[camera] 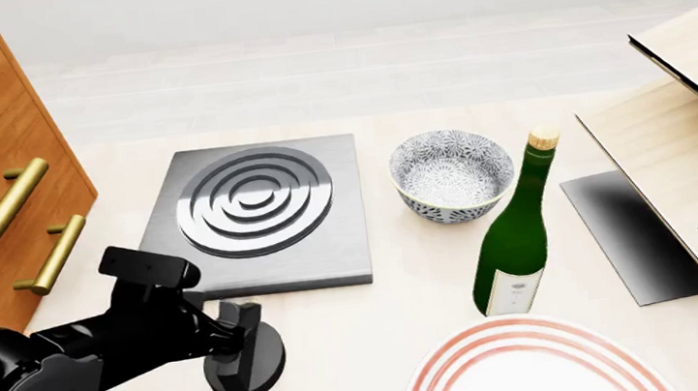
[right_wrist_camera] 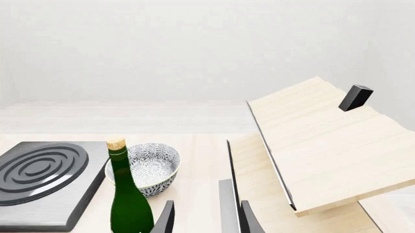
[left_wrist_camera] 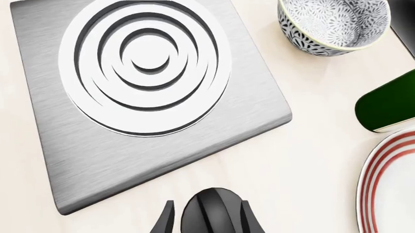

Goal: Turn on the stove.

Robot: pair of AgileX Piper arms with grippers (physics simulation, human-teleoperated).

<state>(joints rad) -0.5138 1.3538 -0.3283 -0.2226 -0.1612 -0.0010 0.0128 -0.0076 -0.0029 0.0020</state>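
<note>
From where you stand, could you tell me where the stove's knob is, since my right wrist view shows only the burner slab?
Observer: The knob sits on the table in front of the stove, off its near-left corner, apart from the slab.
Operator: Thank you. Is the left claw near it?
Observer: Yes, the left claw straddles the knob, one finger on each side. A thin gap shows on one side, so it looks open.
Operator: Is anything else close by?
Observer: A red-striped plate lies at the near edge, in front of the bottle.
</note>
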